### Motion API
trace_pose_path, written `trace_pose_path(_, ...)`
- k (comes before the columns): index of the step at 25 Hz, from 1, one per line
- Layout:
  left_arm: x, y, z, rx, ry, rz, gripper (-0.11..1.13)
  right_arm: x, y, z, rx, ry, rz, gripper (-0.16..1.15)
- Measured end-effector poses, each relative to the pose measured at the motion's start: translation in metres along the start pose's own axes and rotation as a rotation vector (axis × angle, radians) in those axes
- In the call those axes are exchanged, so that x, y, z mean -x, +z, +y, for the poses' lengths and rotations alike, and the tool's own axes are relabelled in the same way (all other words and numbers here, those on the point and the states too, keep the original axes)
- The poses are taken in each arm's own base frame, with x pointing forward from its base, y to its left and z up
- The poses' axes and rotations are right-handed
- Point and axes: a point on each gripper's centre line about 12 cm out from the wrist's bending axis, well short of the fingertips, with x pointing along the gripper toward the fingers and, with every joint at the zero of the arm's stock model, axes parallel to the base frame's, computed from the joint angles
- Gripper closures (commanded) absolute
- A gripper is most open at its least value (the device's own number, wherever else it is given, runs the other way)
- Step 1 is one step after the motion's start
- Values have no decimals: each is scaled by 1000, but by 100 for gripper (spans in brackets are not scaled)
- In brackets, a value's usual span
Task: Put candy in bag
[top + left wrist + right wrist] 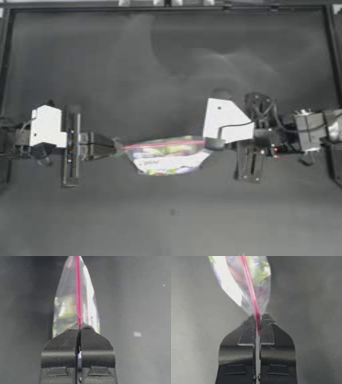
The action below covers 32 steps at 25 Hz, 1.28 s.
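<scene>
A dark counter fills the top view, bare across its far and near stretches, with both arms reaching in along its middle line. From the left side comes the left gripper, its jaws pressed together on the left end of the bag; the left wrist view shows the two dark jaws meeting with the pink-red seal strip pinched between them and the clear plastic fanning out just beyond the tips. The bag hangs stretched between the two grippers, its seal strip running straight from one to the other, and its body, with yellow, green and pink contents showing through, sags below that line. At the bag's right end the right gripper is likewise clamped on the seal strip; in the right wrist view the strip enters between the closed jaws and the bag spreads out directly ahead of them. No separate small red-orange candy can be made out in any view.
</scene>
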Motion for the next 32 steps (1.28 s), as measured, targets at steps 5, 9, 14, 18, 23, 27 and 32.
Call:
trace_pose_path(5,-4,2,0,0,2,2,93,2,0,0,-1,-1,-6,94)
trace_pose_path(9,-9,3,0,-1,2,5,93,8,0,0,-1,5,-21,93)
trace_pose_path(14,-13,6,0,-10,1,3,93,13,-1,2,-2,11,-30,93)
trace_pose_path(18,-14,6,-1,-16,0,8,93,15,-1,4,-2,16,-36,93)
trace_pose_path(23,-16,1,0,-17,1,26,93,11,-2,6,-4,26,-55,93)
trace_pose_path(27,-19,-4,0,-16,2,43,93,8,-1,7,-1,36,-71,93)
trace_pose_path(32,-19,-3,0,-16,3,38,93,2,2,10,8,41,-85,93)
